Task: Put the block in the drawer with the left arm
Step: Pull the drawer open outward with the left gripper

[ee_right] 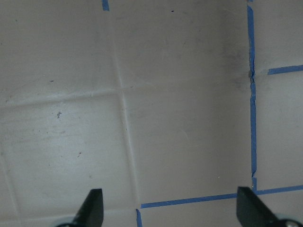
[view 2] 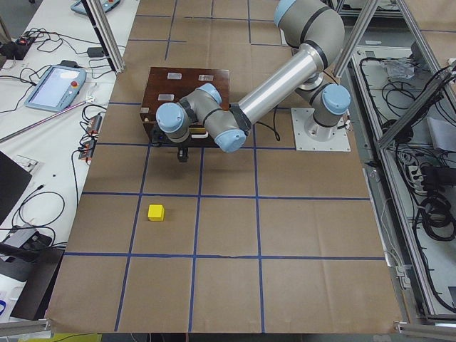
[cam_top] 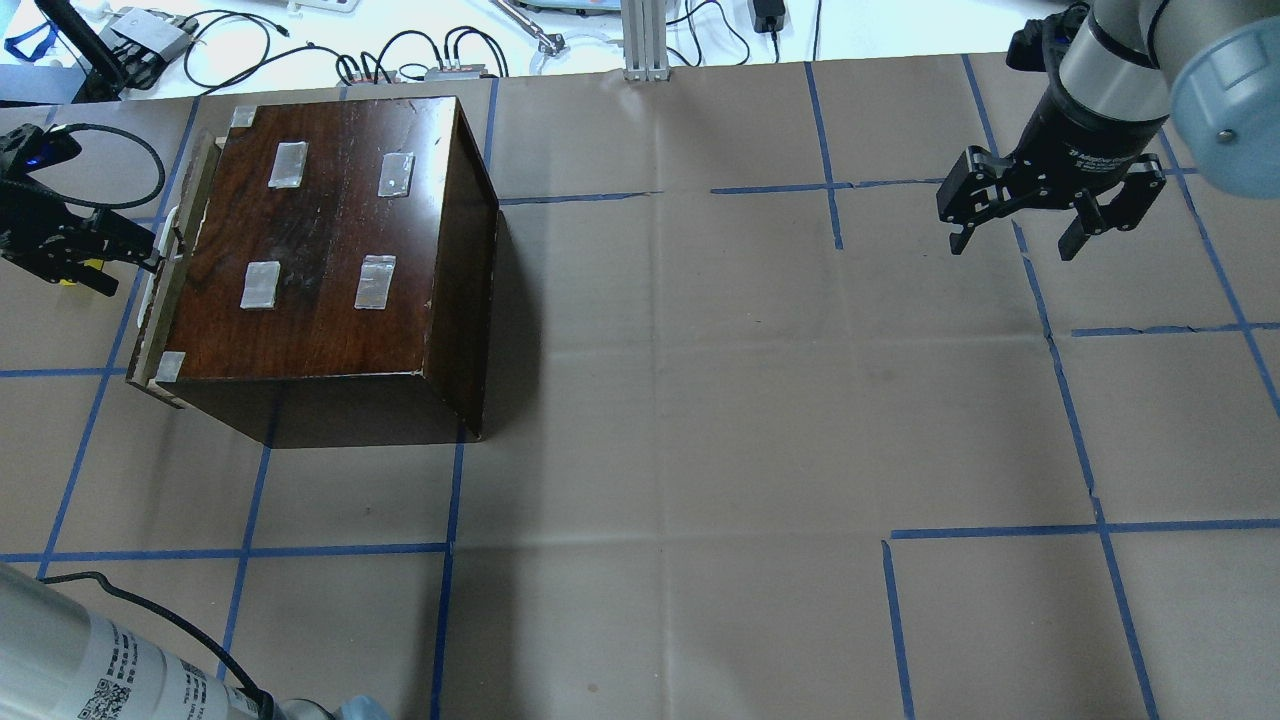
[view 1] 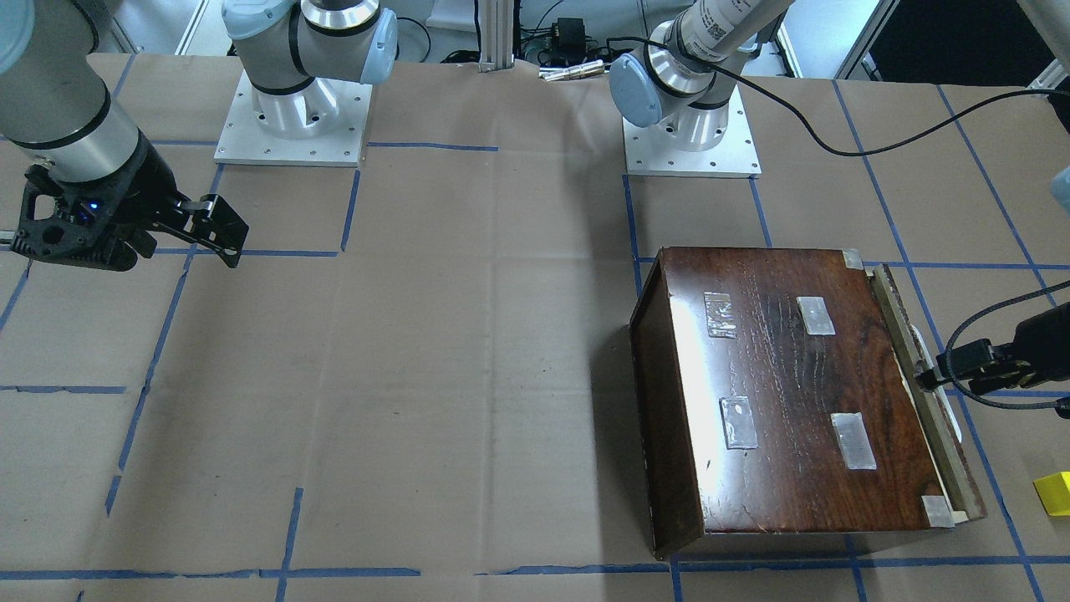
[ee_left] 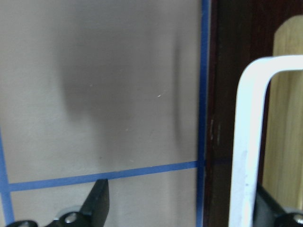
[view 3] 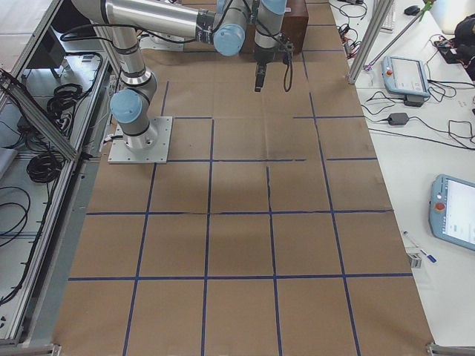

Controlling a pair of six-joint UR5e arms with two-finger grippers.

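Observation:
The yellow block (view 1: 1055,492) lies on the paper at the view's right edge, apart from the box; it also shows in the exterior left view (view 2: 156,212). The drawer (view 1: 924,401) shows only its pale wood front edge at the dark box's (view 1: 786,401) side, with a white handle (ee_left: 247,142). My left gripper (view 1: 934,374) is open at that handle. In the left wrist view the handle stands between the fingers, close to the right one. My right gripper (cam_top: 1012,243) is open and empty above bare paper, far from the box.
The dark-brown box (cam_top: 330,250) with silver tape patches stands on the robot's left half of the table. Both arm bases (view 1: 292,109) sit at the robot's edge. Cables and devices (cam_top: 300,50) lie beyond the far edge. Blue tape lines cross the brown paper.

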